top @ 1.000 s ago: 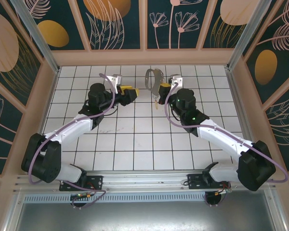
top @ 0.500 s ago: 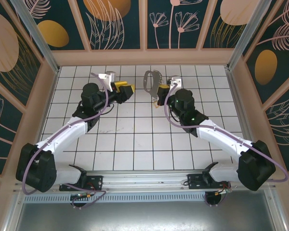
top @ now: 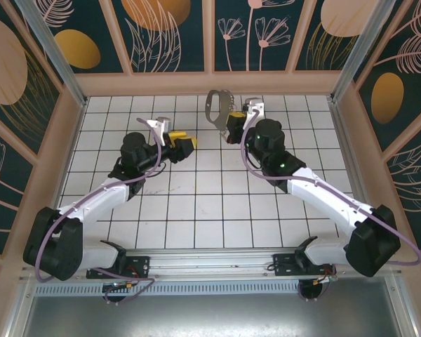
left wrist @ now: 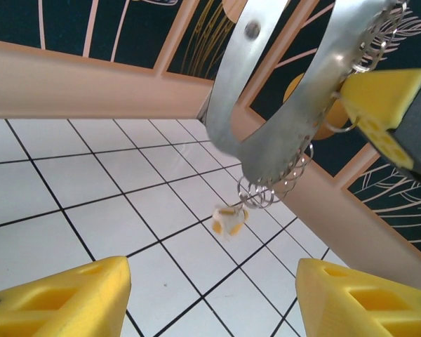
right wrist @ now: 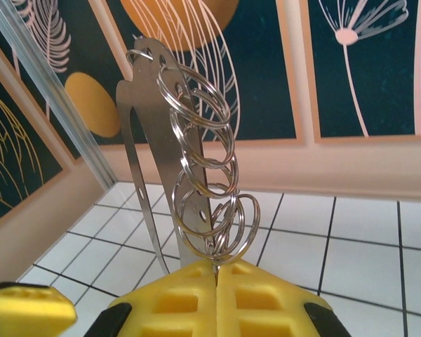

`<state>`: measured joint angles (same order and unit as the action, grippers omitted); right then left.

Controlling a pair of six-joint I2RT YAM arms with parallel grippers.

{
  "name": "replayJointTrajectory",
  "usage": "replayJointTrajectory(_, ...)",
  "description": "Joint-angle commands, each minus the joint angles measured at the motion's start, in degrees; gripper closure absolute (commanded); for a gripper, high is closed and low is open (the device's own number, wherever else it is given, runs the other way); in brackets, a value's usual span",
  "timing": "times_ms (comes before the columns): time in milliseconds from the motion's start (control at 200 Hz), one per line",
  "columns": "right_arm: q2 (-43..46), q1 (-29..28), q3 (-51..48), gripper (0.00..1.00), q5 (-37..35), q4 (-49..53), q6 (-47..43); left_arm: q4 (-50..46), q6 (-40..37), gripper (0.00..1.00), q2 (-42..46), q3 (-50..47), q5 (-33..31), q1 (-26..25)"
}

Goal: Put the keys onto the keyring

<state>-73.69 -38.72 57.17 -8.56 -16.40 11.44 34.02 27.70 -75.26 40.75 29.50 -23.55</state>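
**Metal keyring held up for loading**

The right gripper (right wrist: 216, 270) is clamped on the keyring (right wrist: 149, 140), holding it upright above the tiles so its rings face away from the left gripper (left wrist: 210, 275), whose jaws are spread wide. The key (left wrist: 228, 220) hangs from the keyring below.

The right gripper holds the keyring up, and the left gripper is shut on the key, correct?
No: the left gripper is open and empty, and the key hangs from the keyring, as the left wrist view shows. The right gripper does hold the keyring up.
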Motion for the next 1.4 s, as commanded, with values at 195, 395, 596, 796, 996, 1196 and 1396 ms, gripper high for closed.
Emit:
replayJointTrajectory(195, -3.79, -2.59, 1.35, 1.0, 1.7, -1.64, 0.77, 1.71, 1.14, 0.36, 3.55, 1.38, -4.06, 0.26)
replayJointTrajectory(395, -7.52, -7.58, -2.04, 1.0, 2.84, -5.58, 4.93, -0.31, 1.87, 0.34, 7.79, 2.36, -7.22, 0.26)
replayJointTrajectory(596, -14.59, -13.73, -3.1, 1.0, 4.81, -10.09, 10.22, -2.78, 1.56, 0.34, 9.79, 4.32, -7.26, 0.26)
replayJointTrajectory(796, -21.62, -13.2, -5.59, 1.0, 5.6, -16.87, 17.12, -3.96, 1.8, 0.33, 10.05, 5.24, -7.54, 0.25)
replayJointTrajectory(996, -27.31, -9.27, -8.03, 1.0, 5.22, -23.39, 21.66, -4.32, 1.96, 0.33, 10.07, 5.31, -7.36, 0.26)
replayJointTrajectory(1196, -31.16, -5.4, -7.49, 1.0, 6.59, -25.83, 22.92, -4.15, 2.53, 0.33, 9.79, 5.22, -6.91, 0.25)
replayJointTrajectory(1396, -35.62, -2.59, -3.59, 1.0, 7.43, -24.89, 22.44, -3.69, 3.15, 0.33, 9.1, 4.91, -6.58, 0.26)
